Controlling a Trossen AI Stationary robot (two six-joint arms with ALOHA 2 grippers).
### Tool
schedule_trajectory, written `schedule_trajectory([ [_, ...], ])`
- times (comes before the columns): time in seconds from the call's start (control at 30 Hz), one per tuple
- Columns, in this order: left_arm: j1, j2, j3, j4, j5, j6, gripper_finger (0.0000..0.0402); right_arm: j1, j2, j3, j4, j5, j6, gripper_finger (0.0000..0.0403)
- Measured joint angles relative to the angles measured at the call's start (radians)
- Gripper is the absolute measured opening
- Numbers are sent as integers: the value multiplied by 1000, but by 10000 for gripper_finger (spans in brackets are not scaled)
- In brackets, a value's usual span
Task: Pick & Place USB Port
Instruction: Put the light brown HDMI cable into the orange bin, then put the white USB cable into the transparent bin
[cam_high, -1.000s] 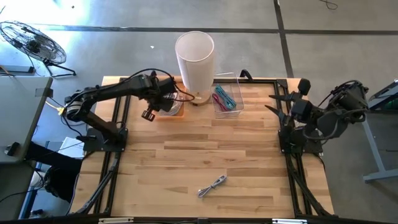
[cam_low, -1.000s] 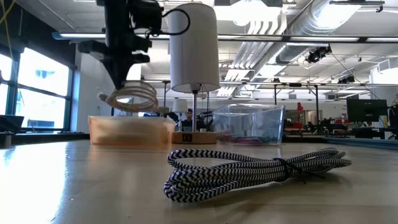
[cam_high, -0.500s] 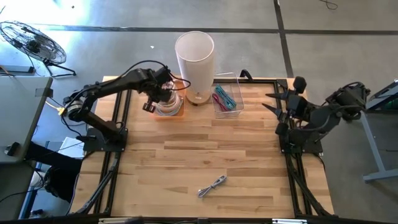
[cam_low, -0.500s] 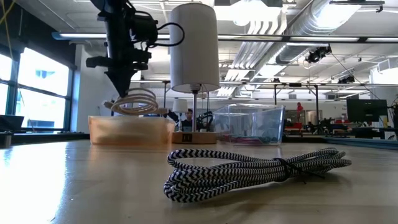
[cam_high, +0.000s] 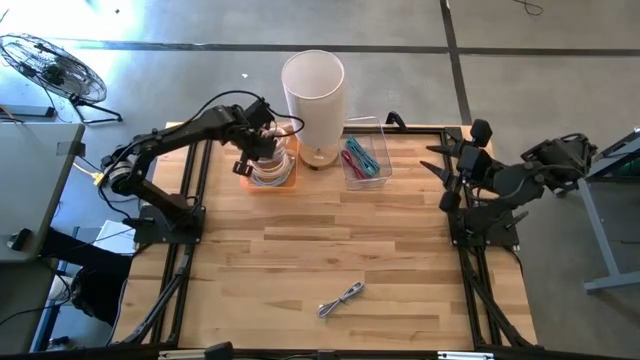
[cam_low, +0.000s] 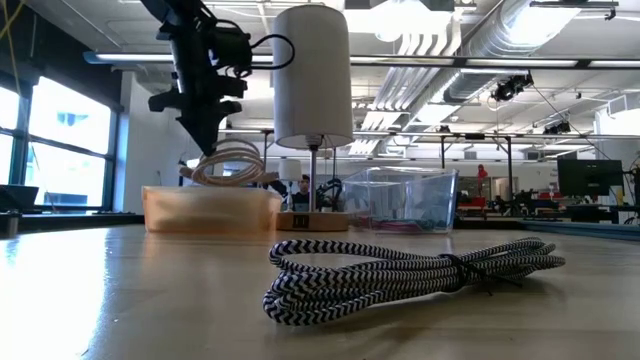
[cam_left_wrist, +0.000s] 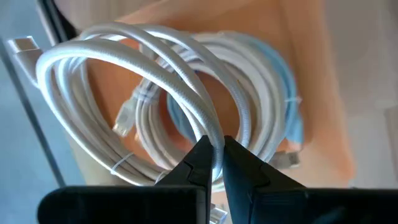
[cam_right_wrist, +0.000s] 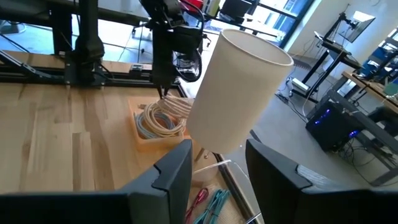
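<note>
The white USB cable (cam_left_wrist: 155, 81), a loose coil of several loops, hangs just above the orange tray (cam_high: 272, 177) at the far side of the worktop (cam_high: 330, 250), its lower loops meeting the other white and pale blue cables (cam_left_wrist: 273, 112) that lie in the tray. The left gripper (cam_left_wrist: 216, 163) holds it from above: in the left wrist view the two dark fingers (cam_left_wrist: 242, 171) are pressed together on one strand of the coil, and a white plug end sticks out to the side. In the low view the coil (cam_low: 228, 163) shows just over the tray's rim (cam_low: 205, 208), under the left arm's wrist.

Just beside the tray stands a lamp with a tall white cylindrical shade (cam_high: 313, 92) on a small wooden base. On the lamp's other side sits a clear plastic bin (cam_high: 364, 160) with teal and pink cables in it.

Well apart, near the front edge of the worktop, lies a black-and-white braided cable (cam_high: 341, 298), bundled and tied; it fills the foreground of the low view (cam_low: 400, 275).

The right gripper (cam_high: 437, 163) waits at the right edge of the worktop, folded back above its base, its fingers (cam_right_wrist: 174, 171) spread apart and holding nothing.
</note>
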Motion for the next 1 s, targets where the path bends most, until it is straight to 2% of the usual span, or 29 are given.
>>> schedule_trajectory([
  [0.43,0,0,0,0,2,0,25,-7,0,0,0,0,0,142],
  [0.53,0,0,0,0,2,0,37,-7,0,0,0,-8,1,142],
  [0.63,0,0,0,0,-22,-16,69,-7,0,0,0,-38,2,142],
  [0.83,0,0,0,14,-87,-103,162,-7,2,0,0,-45,18,142],
  [1.0,-2,0,0,-46,-190,-136,216,-7,2,0,-11,-49,4,142],
])
